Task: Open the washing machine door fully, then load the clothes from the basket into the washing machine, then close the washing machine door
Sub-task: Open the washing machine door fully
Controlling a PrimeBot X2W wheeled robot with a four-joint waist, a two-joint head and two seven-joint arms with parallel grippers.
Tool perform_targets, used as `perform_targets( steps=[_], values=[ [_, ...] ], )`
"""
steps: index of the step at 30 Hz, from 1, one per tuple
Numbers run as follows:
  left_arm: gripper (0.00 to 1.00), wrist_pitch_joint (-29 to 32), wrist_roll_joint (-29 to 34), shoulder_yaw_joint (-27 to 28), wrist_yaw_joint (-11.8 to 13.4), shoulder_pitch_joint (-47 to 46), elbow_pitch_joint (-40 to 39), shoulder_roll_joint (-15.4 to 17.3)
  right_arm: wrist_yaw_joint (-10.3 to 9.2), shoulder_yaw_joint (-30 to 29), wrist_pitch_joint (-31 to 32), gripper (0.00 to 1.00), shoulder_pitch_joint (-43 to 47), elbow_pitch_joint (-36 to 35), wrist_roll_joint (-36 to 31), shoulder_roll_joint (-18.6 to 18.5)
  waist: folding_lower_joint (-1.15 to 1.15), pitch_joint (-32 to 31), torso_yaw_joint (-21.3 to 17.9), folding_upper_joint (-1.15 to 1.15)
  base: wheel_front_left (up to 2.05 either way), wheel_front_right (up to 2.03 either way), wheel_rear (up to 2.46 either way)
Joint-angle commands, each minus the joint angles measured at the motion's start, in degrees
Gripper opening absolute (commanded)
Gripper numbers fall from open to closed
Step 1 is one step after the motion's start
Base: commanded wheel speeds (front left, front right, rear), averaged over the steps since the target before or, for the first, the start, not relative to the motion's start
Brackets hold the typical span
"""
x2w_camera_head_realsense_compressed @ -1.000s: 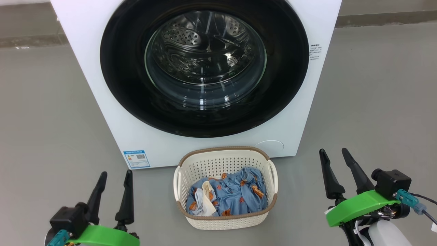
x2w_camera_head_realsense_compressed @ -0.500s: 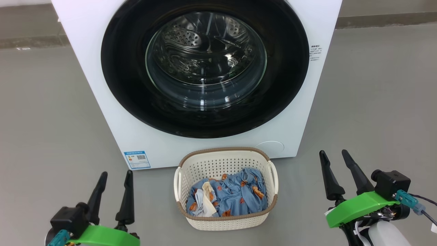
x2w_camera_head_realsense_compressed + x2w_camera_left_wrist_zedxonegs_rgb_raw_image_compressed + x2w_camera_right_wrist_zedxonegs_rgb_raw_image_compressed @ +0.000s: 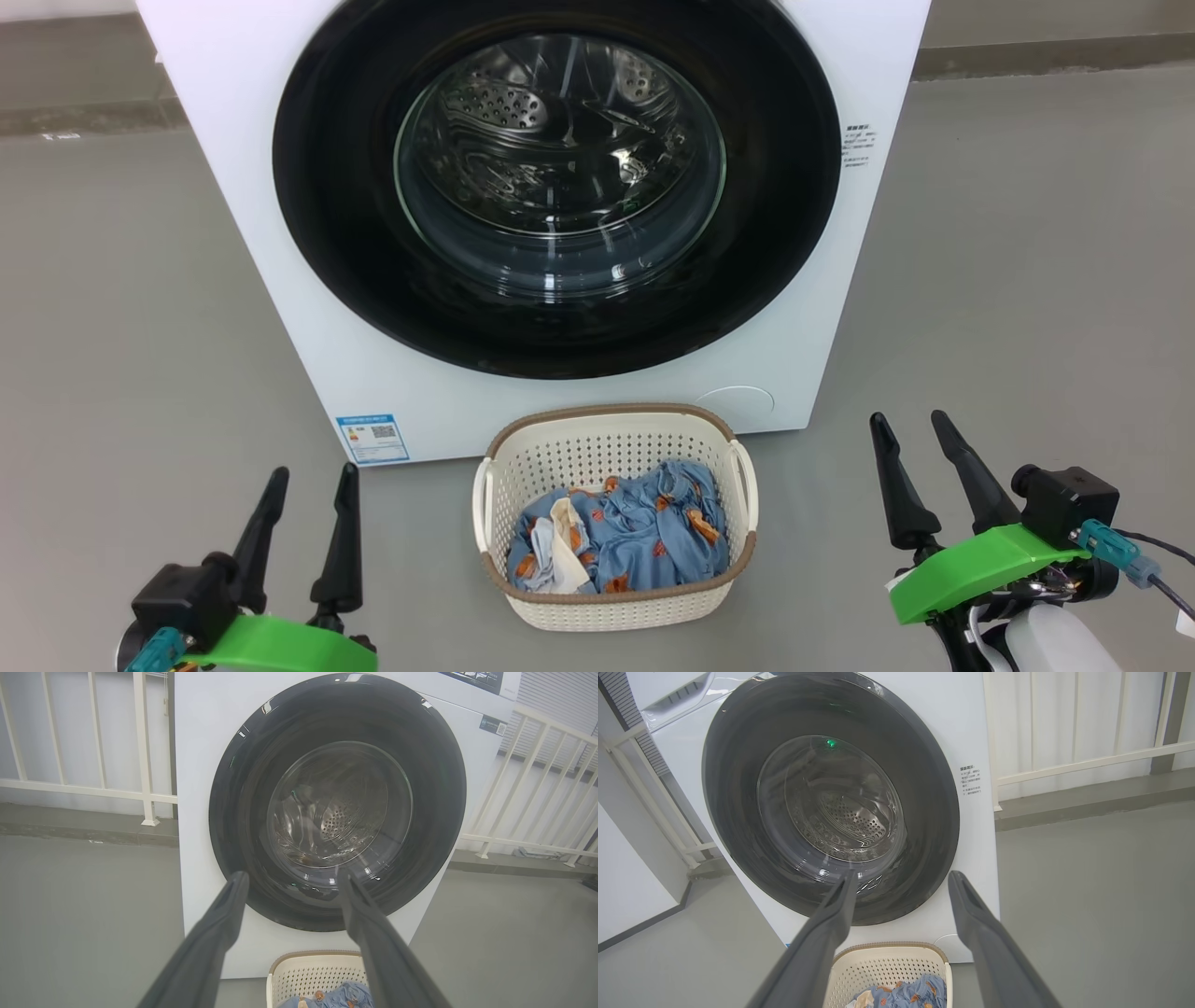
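Observation:
The white washing machine (image 3: 233, 140) stands ahead of me, its round black door (image 3: 327, 233) shut flat against the front, steel drum visible through the glass. On the floor before it sits the cream basket (image 3: 616, 611) holding light-blue clothes (image 3: 644, 541) with orange prints and a white cloth. My left gripper (image 3: 313, 474) hangs open at the lower left, apart from the basket. My right gripper (image 3: 906, 420) is open at the lower right. Both hold nothing. The door (image 3: 243, 788) and basket (image 3: 299, 970) show past the left gripper (image 3: 289, 877); likewise the door (image 3: 733, 788), basket (image 3: 878, 961) and right gripper (image 3: 901, 875).
Grey floor (image 3: 1027, 280) spreads on both sides of the machine. A white railing (image 3: 93, 791) runs behind it on the left, another railing (image 3: 1087, 763) on the right. A blue label sticker (image 3: 372, 437) marks the machine's lower left front.
The head view has shifted very slightly; both grippers stay open and in place, and the door, basket and clothes have not moved.

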Motion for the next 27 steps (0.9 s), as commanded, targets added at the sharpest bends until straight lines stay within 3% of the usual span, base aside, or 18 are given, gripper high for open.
perform_targets(
  steps=[1, 20, 27],
  values=[
    [1.0, -0.68, 0.31, 1.75, -0.19, -2.11, -1.71, 1.08, 0.32, 1.34, -0.7, 1.0, -2.11, -1.19, -0.29, -0.61, 0.0, 0.05, -0.01, 0.0, 0.36, 0.36, -0.73],
    [1.0, -0.68, -0.82, 2.06, -0.19, -2.2, -1.94, 1.02, 0.32, 0.65, -0.7, 1.0, -2.28, -1.18, -0.82, -0.42, 0.0, 0.63, -0.14, 0.0, 0.94, 0.94, -1.89],
    [1.0, -0.68, -1.43, 2.05, -0.19, -2.14, -2.01, 1.18, 0.32, 0.33, -0.7, 1.0, -2.25, -1.1, -1.01, -0.24, 0.0, 0.68, -0.11, 0.0, 0.53, 0.53, -1.07]
  ],
)
